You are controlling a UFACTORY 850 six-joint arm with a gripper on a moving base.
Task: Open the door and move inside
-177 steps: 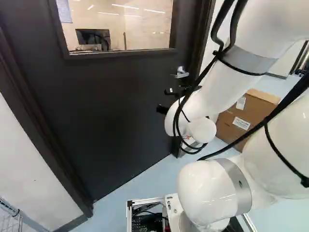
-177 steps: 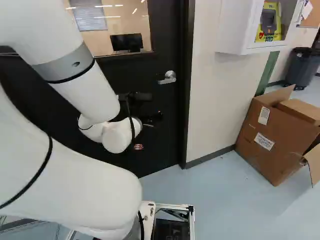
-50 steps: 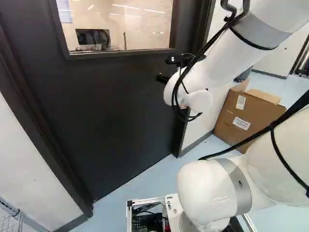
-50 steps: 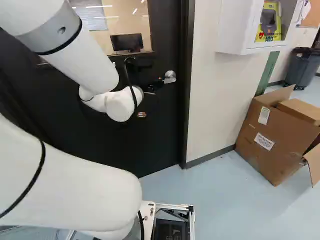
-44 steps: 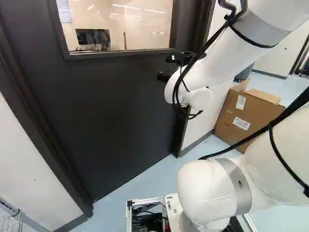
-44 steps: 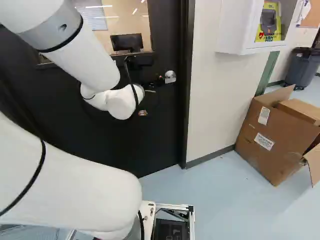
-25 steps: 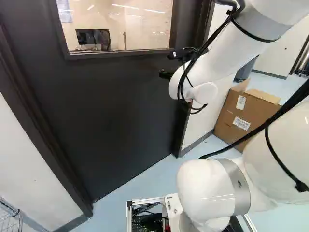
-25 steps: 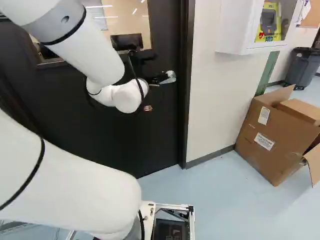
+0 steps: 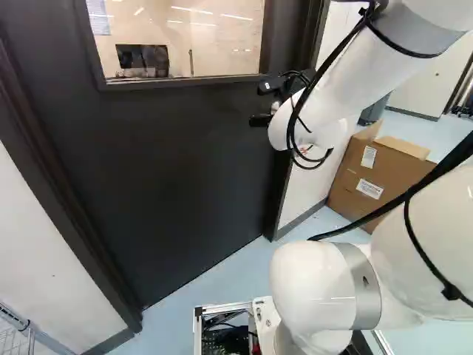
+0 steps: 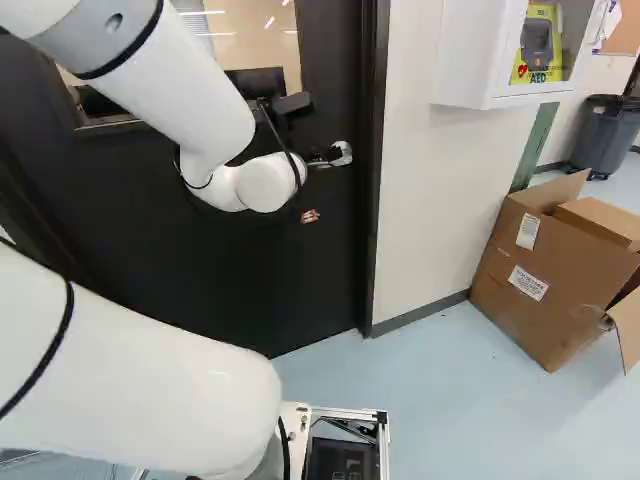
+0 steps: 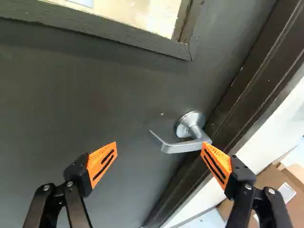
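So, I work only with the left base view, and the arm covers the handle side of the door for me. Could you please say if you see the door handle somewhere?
Observer: Yes, the wrist view shows the silver door handle on the door, ahead of the gripper.

Operator: Thank you. And are the two fingers already closed on it?

Observer: No, they stand wide apart. One fingertip overlaps the bend of the lever in the wrist view; whether it touches, I cannot tell.

Operator: I understand. What is on the wall beside the door, please?

Observer: In the right base view, a white cabinet with a yellow device inside hangs on that wall.
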